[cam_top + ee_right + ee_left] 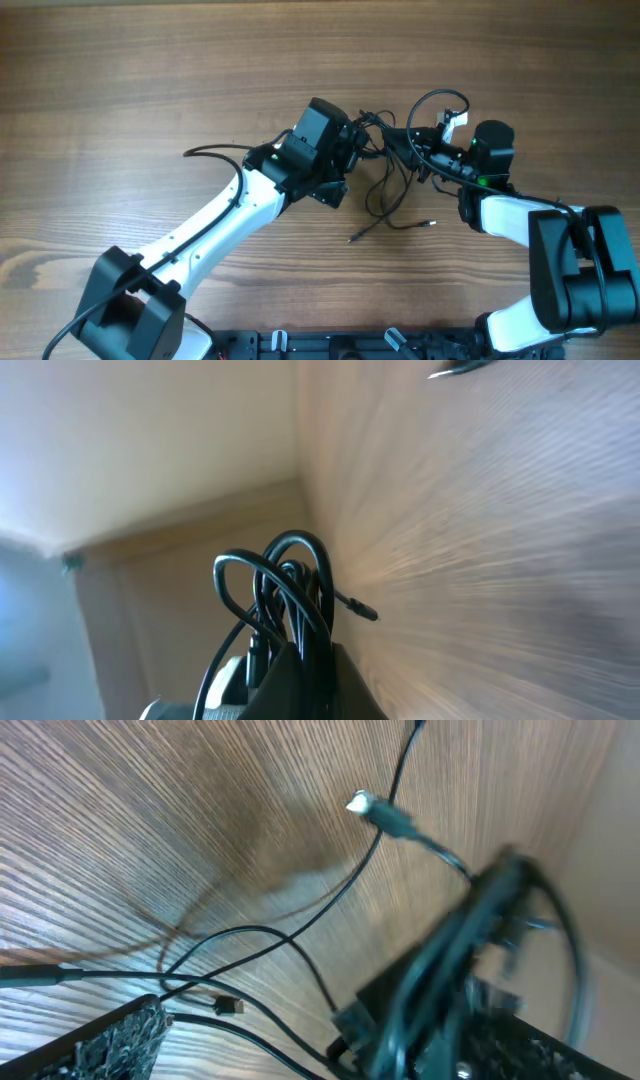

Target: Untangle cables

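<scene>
The cables (385, 185) are thin black wires bunched between my two grippers, with loops hanging toward the front. Two loose plug ends (430, 224) lie on the wood. My left gripper (358, 150) is open at the left side of the bunch. In the left wrist view its jaws (330, 1045) stand wide with strands (250, 935) running between them, gripping none. A silvery plug (358, 803) shows farther off. My right gripper (412, 150) faces it from the right and is shut on a bundle of the cables (290, 575), which loops out above its fingers (345, 670).
The wooden table (150, 80) stretches out to the left and back. A thicker black arm cable (215, 150) arcs off my left arm. A black rail (350, 345) runs along the front edge between the arm bases.
</scene>
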